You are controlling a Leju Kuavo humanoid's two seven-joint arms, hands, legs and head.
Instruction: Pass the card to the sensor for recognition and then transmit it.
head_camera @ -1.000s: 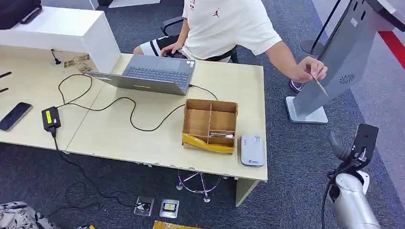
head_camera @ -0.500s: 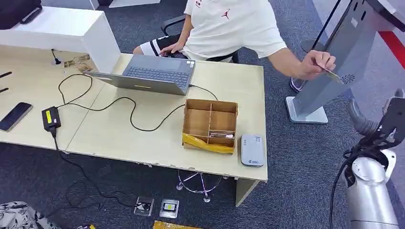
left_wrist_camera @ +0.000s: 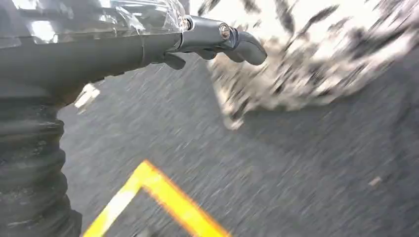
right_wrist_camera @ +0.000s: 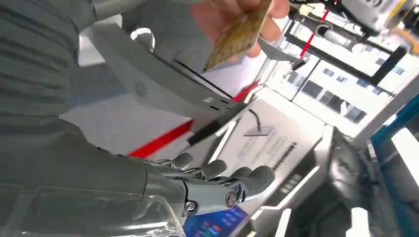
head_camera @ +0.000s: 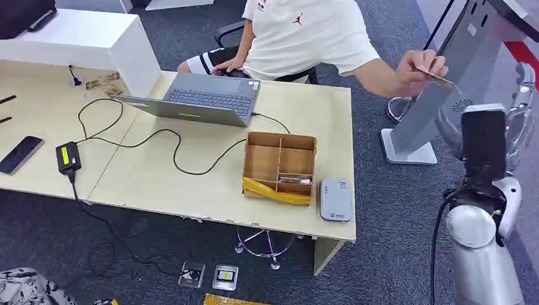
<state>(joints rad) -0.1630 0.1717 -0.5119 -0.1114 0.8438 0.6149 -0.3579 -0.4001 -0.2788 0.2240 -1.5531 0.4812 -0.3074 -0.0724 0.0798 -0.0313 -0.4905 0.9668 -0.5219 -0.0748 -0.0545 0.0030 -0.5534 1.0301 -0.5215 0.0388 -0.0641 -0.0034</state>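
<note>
Right hand (right_wrist_camera: 217, 185) empty; card (head_camera: 438, 80) tilts toward it.

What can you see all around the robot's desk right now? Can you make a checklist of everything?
Surface: light wooden table, standing on dark carpet.
Job's things: card held by the person's hand, out beyond the table's right end; grey sensor pad lying flat on the table beside the box.
Clutter: open laptop, wooden divided box with a yellow item along its front, phone.
Hands: right hand raised near the card, fingers apart, holding nothing; left hand hanging over the floor, its grasp unclear.
Cables: black cable looping from the laptop to a power brick, then off the table edge.
Surroundings: grey kiosk stand, seated person in a white shirt.
</note>
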